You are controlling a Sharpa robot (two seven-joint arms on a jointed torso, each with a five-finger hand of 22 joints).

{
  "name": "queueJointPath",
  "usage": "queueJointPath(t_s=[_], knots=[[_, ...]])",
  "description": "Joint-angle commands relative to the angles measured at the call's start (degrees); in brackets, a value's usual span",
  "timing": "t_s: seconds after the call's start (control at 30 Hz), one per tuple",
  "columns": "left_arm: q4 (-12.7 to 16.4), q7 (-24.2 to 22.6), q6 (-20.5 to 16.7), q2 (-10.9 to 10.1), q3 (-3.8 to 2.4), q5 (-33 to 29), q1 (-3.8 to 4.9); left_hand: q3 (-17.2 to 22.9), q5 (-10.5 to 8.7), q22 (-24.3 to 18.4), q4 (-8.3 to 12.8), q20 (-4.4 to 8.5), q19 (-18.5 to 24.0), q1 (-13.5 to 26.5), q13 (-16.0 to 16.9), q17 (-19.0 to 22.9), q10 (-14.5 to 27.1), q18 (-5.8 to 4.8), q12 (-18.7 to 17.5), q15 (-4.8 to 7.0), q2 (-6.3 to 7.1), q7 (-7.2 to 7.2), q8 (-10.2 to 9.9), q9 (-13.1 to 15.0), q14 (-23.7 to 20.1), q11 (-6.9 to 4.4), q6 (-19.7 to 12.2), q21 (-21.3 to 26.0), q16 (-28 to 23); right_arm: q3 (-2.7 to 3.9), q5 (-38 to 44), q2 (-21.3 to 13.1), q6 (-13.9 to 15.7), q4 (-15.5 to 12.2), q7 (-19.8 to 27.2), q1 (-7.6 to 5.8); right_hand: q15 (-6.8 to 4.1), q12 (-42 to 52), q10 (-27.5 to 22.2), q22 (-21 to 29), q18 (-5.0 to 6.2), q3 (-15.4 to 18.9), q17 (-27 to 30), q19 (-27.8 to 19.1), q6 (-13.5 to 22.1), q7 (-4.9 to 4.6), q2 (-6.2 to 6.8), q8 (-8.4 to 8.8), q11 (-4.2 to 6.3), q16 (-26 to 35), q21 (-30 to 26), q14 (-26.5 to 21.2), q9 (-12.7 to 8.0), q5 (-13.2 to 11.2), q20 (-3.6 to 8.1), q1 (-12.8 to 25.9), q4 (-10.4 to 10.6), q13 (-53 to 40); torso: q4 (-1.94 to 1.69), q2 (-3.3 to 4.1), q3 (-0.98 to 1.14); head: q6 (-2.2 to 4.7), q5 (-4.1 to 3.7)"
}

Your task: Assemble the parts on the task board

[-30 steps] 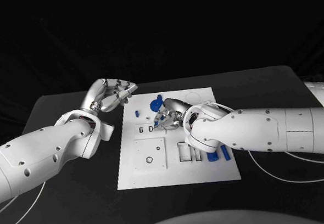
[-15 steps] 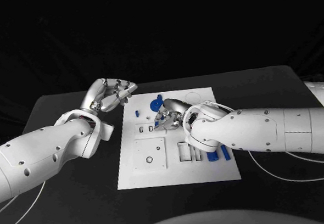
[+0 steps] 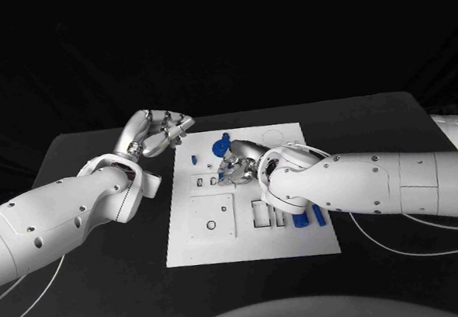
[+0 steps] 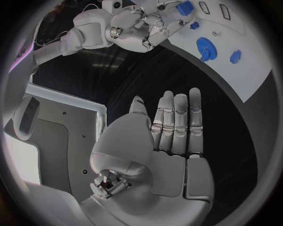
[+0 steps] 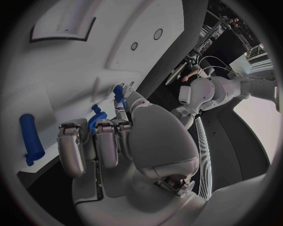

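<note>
No writing can be read on the white task board (image 3: 250,238), mid-bench. The left hand (image 3: 156,134) hovers off its far left corner, fingers straight, side by side, empty. The right hand (image 3: 236,162) curls over the board's middle, pinching a small blue part (image 5: 120,92).

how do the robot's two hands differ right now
The left hand hovers beside the far left corner of the task board, off it; the right hand is down over the board's middle. The left hand holds nothing, its fingers straight and side by side; the right hand has its fingers curled, with a small blue part at its fingertips. Both are silver hands on white arms.
</note>
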State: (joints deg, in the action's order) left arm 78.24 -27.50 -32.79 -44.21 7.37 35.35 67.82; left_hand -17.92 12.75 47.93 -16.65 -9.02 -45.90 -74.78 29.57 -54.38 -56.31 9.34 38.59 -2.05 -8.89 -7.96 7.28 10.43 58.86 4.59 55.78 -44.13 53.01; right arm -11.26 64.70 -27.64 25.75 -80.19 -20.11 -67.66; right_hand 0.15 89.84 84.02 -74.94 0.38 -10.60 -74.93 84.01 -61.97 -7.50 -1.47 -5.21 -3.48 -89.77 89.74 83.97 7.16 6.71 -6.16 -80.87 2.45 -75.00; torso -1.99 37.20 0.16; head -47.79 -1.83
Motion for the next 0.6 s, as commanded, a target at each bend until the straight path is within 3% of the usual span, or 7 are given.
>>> queueJointPath(t_s=[0.03, 0.6], knots=[[0.1, -0.4, -0.2, 0.1, -0.05, 0.2, 0.09, -0.4, 0.20, -0.1, 0.0, 0.02, -0.4, -0.5, -0.1, 0.1, -0.1, 0.95, -0.3, 0.00, -0.21, 0.04, 0.1, 0.1, 0.5, -0.09, -0.2, 0.2, -0.4, 0.00, 0.7, 0.1, -1.2, 0.1, 0.3, 0.06, 0.39, 0.2, 6.0, -15.1, -0.38, -0.1, -15.1, 6.0, -1.0, -0.17, -0.51, 0.44, -0.52, -0.2, 0.3, 6.0, -0.1, 0.2, -0.46, 0.1, -0.4, -15.0, 0.00, -0.03, -0.02, 0.01, 0.02], [0.2, -0.4, -0.2, 0.0, -0.05, 0.2, 0.09, -0.4, 0.20, -0.1, 0.0, 0.02, -0.4, -0.5, -0.1, 0.1, -0.1, 0.95, -0.3, 0.00, -0.21, 0.04, 0.1, 0.1, 0.5, -0.09, -0.2, 0.2, -0.4, -0.03, 0.7, 0.5, -1.7, 0.5, 0.3, 0.21, 0.61, 0.2, 6.0, -15.1, -0.38, -0.1, -15.1, 6.0, 0.2, -0.32, -0.52, 1.33, -0.72, -0.2, 0.3, 6.0, -0.5, 0.1, -0.74, 0.1, -0.5, -15.0, 0.02, 0.00, -0.03, 0.03, -0.04]])
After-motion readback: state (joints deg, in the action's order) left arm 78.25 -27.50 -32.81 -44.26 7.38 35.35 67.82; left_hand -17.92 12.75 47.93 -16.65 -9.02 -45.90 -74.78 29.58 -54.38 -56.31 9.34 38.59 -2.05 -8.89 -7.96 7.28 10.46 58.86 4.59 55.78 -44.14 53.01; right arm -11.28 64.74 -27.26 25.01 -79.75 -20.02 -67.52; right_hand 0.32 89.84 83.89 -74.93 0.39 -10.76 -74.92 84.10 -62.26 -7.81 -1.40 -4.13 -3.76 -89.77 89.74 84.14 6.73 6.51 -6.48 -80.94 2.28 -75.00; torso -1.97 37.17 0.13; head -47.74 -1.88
